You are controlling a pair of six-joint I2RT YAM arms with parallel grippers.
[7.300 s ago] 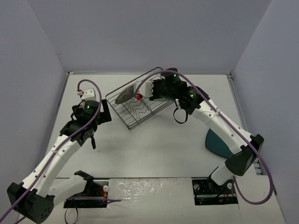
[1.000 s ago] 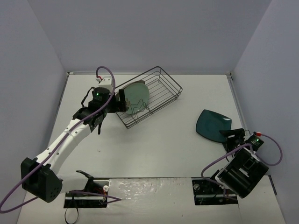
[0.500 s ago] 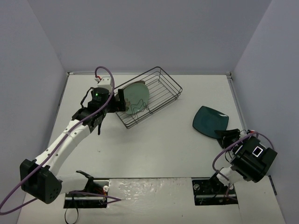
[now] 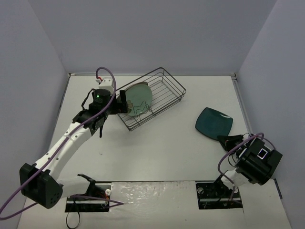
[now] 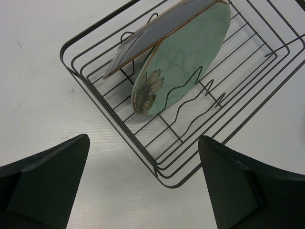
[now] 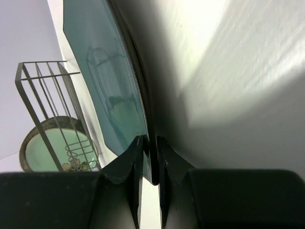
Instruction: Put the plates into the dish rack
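Observation:
The black wire dish rack (image 4: pixel 174 85) sits at the back centre. The mint-green plate (image 4: pixel 138 98) stands on edge in its left end, and the grey plate (image 5: pixel 152 33) leans behind it. My left gripper (image 4: pixel 122 107) hovers open just off the rack's left corner (image 5: pixel 169 186), with nothing between its fingers. On the right of the table lies the dark teal plate (image 4: pixel 214 122). My right gripper (image 4: pixel 227 141) is shut on this plate's near rim. In the right wrist view the plate's edge (image 6: pixel 109 81) runs between the two fingers (image 6: pixel 135 148).
Grey walls close in the white table on three sides. The right arm's base and purple cable (image 4: pixel 252 164) crowd the near right corner. The rack (image 6: pixel 38 95) and green plate (image 6: pixel 47 152) show far off in the right wrist view.
My right gripper has closed onto the teal plate's near rim, and the plate has shifted slightly left. The left arm has moved sideways and stays open by the rack.

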